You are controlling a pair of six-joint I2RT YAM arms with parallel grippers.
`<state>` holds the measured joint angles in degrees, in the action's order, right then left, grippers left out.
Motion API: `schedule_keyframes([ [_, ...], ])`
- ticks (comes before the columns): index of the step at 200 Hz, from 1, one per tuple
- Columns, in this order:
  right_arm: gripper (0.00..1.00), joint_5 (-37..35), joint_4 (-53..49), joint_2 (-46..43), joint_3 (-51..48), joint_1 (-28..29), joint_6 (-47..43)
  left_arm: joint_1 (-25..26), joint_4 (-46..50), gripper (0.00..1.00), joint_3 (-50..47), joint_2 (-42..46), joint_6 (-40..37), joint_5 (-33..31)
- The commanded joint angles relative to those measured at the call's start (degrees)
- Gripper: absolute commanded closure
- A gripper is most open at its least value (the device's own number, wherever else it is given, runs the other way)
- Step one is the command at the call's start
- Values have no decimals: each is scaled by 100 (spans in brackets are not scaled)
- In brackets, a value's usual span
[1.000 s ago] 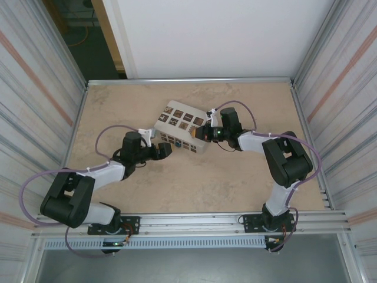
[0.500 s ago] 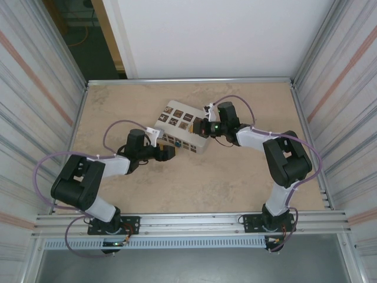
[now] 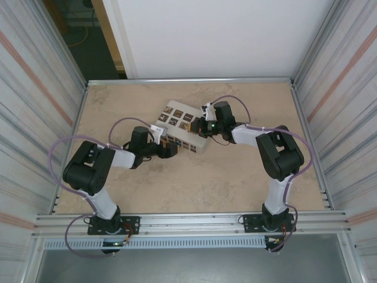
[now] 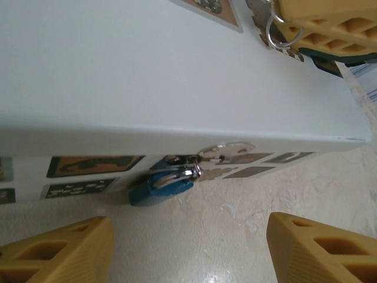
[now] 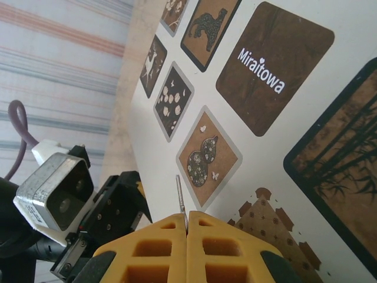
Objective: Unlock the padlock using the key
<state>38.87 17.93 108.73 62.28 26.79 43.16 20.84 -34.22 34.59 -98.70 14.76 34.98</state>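
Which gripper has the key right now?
The right gripper, shut on the thin key over the box; the left gripper is open, facing the blue padlock.

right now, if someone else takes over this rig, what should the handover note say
Left tool: open, low in front of the white box, facing the blue padlock, not touching it.
Right tool: shut on the key, above the box top, with the key ring hanging by its fingers.
Done: key is picked up.
Left: the padlock hangs from the hasp on the box front, with the key not yet in it. Probably steady the padlock with the left tool, bring the key down to it, insert and turn.
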Motion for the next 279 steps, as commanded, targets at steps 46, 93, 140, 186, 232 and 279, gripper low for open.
schedule_keyframes([
  [46,100,-257,-563,105,21,169,-292,-36,-403,33,366,-534,-219,-9],
  [93,100,-315,-580,67,-21,178,-312,-36,-414,36,526,-758,-213,98],
  [140,100,-361,-589,0,-56,187,-318,92,-410,40,641,-851,-140,159],
  [186,100,-367,-589,-34,-75,191,-325,258,-190,43,706,-818,-247,-20],
  [232,100,-382,-589,-71,-78,209,-325,376,-173,47,784,-835,-189,-236],
  [279,100,-395,-607,-112,-85,220,-319,474,-144,51,928,-937,-127,-368],
])
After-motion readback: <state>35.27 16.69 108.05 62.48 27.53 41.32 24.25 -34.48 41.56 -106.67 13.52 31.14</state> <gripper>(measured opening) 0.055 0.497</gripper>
